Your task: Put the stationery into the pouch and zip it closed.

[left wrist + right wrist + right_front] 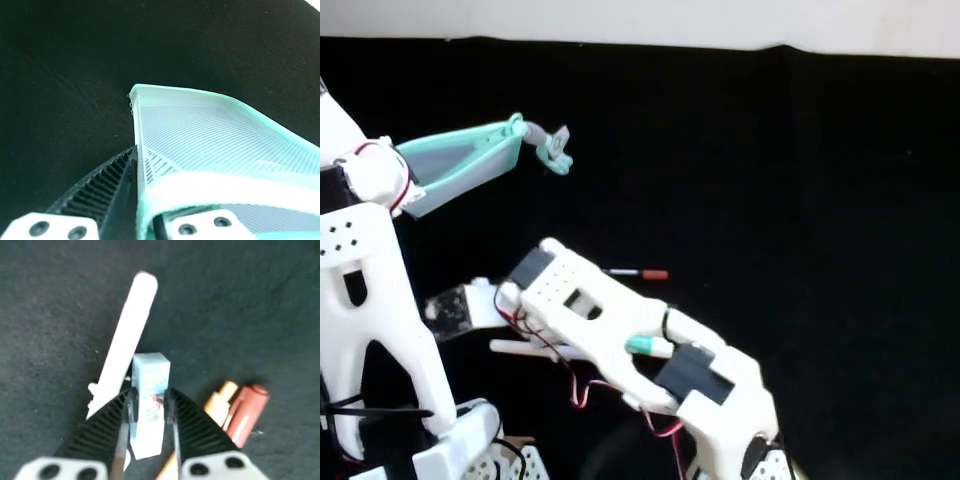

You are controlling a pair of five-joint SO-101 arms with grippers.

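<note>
Left gripper (pixel 408 185) is clenched on one end of the teal mesh pouch (pixel 460 165), held up off the black table (pixel 800 200), zip pull dangling at the far end. Right gripper (pixel 149 394) is low at the table, jaws grasping a small pale-blue block (pixel 150 372), probably an eraser. A white pen (pixel 125 340) lies just beside the block, looks touching. A red-capped pen (pixel 245 412) is near on the other side, and a thin orange-tipped pen (pixel 638 273) sits further out. Nothing visibly in the pouch yet, and the pouch is well apart from the block. Risks: the grip sits only on the block's lower part, so it could twist or pop out on lift; the white pen may get dragged along. Can't tell whether the pouch mouth is open; if it's shut or sagging, the block would hit the edge and drop.
</note>
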